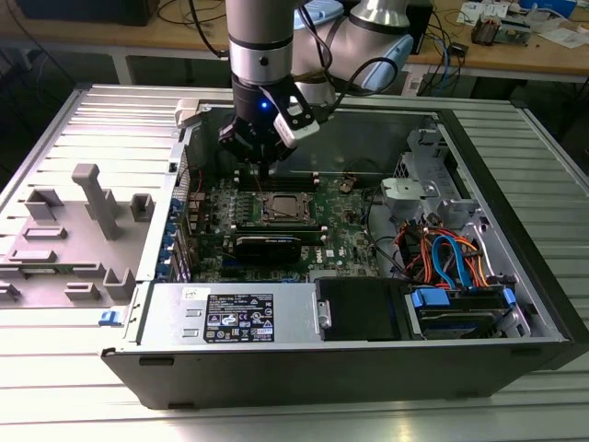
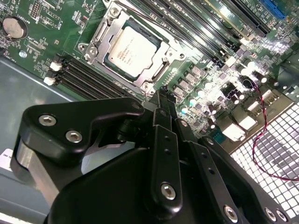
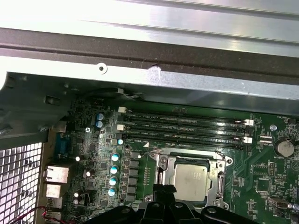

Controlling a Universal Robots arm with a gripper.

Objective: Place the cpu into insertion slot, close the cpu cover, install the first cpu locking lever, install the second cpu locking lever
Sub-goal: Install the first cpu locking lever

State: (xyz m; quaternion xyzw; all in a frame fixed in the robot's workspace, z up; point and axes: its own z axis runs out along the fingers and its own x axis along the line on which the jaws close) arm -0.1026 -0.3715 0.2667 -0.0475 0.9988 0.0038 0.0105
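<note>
Standing by the worktop (image 1: 55, 396) & scanning from the exterior view's left: a grey parts tray (image 1: 74, 239) w/ upright pegs sits outside the open PC case (image 1: 368, 368), well apart from the action. Next over, the arm has its end effector (image 1: 262, 173) down inside the case. Its tip hovers above the motherboard (image 1: 345, 241), by the memory slots (image 1: 276, 184) on the far side of the socket. The fingers look pinched together to a narrow point w/ nothing between them; the second wrist view shows the same, end effector (image 2: 162, 93) w/ no gap & no load. The cpu (image 1: 282, 210) is already sitting in the insertion slot (image 2: 89, 49), silver top up. The cpu cover (image 2: 158, 71) seems folded down flat round it, chip showing thru the window. Key relation, imo: the socket lies just nearer the camera & a touch toward the exterior view's right of the tip, close but not touching. The chip's square, so no real long axis. A thin lever rod (image 2: 145, 16) runs along one socket edge, but I can't tell if it's latched. Further right is the drive bay w/ blue & orange cables (image 1: 451, 262), away from the tip.
</note>
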